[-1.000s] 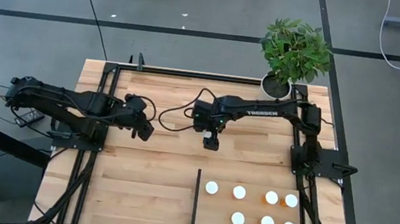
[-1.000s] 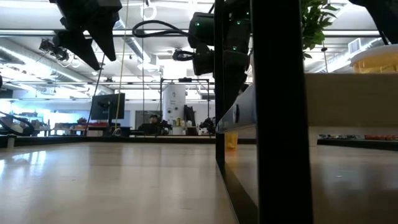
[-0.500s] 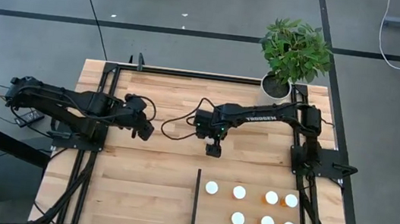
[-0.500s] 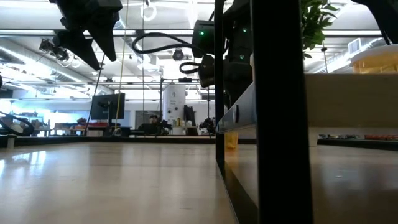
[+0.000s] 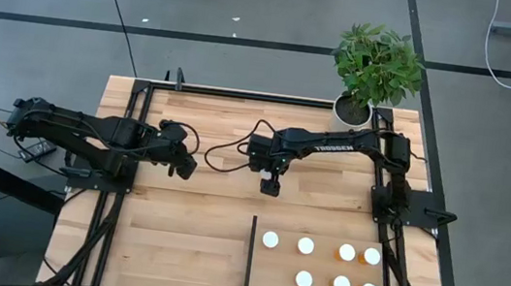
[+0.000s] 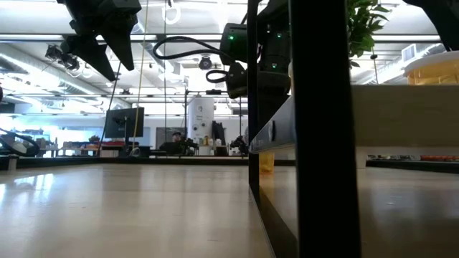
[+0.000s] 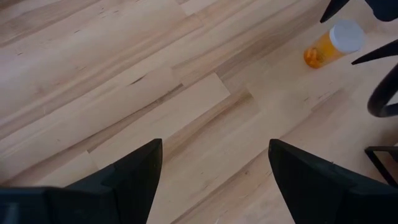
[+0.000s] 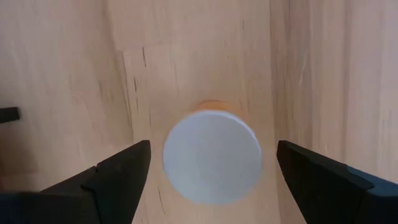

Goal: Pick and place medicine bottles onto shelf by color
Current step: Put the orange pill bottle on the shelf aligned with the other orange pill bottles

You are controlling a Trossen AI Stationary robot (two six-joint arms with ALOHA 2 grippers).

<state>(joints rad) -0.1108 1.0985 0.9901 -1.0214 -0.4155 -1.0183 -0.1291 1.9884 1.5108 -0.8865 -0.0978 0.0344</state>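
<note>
One orange medicine bottle (image 8: 211,155) with a white cap stands upright on the table near its middle; in the left wrist view this bottle (image 7: 328,43) is also in sight. My right gripper (image 8: 212,146) points down over it, open, one finger on each side of the cap with a gap to both. The high view has that gripper (image 5: 271,187) covering the bottle. Several more white-capped bottles (image 5: 305,246) stand on the shelf (image 5: 319,265) at the near right. My left gripper (image 5: 186,167) hangs open over bare wood at the left of centre.
A black strip (image 5: 250,255) bounds the shelf's left side, and in the low view the strip (image 6: 323,129) fills the foreground. A potted plant (image 5: 374,65) stands at the far right corner. Black frame rails (image 5: 128,147) run along the table's edges.
</note>
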